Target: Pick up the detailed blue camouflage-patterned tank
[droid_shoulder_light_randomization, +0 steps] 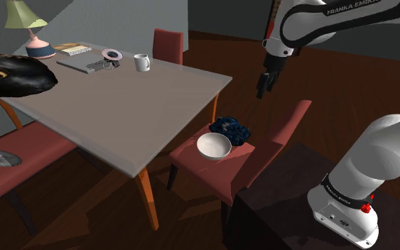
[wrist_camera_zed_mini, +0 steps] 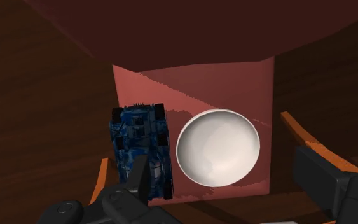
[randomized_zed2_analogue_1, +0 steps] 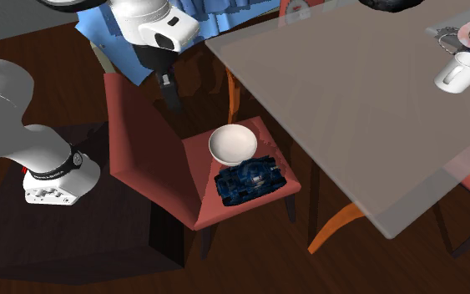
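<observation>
Blue camouflage tank sits flat on the seat of the red chair, on the half of the seat farther from the chair's backrest as I read the second exterior view. It shares that seat with a white bowl, which lies just beside it. Their edges look very close, and I cannot tell whether they touch. The table stands just past the chair's front edge, and its top ends short of the seat.

My pincer hangs in the air well above the chair, roughly over the backrest and not over the seat. Its two black fingers are spread wide with nothing between them. In the wrist view I look down along them onto the seat, with tank and bowl both below.

I judge this to be the approach step: nothing is gripped and the descent is not yet made. Next I need to carry the hand out over the chair's seat until the tank lies centred between the fingers. Then I keep the wrist's present turn so the fingers straddle the hull across its narrow width. After that I go straight down and close. The finger on the bowl's side has little room, so I would place it carefully in that narrow space, and mind the table edge in front of the chair on the way in.
</observation>
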Controlling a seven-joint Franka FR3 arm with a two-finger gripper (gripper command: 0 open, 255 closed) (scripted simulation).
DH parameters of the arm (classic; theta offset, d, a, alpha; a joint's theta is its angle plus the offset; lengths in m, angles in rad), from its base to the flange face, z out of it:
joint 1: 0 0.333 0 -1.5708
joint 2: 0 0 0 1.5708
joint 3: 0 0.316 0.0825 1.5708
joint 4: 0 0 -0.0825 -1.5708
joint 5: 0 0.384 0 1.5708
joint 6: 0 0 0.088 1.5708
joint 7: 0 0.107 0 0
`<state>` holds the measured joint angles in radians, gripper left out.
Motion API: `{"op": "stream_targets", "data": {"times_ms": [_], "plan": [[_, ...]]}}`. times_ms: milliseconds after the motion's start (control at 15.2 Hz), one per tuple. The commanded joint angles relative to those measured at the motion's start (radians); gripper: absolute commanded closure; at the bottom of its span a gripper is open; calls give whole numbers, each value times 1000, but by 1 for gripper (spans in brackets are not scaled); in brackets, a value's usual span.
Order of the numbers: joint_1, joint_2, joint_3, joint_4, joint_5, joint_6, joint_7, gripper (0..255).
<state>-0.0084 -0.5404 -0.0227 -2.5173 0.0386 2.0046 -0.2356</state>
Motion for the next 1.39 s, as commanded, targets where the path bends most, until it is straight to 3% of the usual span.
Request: {"op": "stream_targets", "data": {"times_ms": [0,660,1320], "plan": [[-6,54,-13,-10,-6,62,-20,0],[-29,411,-74,24,-1,368,-129,0],[-68,814,-92,198,75,576,-263,0]]}}
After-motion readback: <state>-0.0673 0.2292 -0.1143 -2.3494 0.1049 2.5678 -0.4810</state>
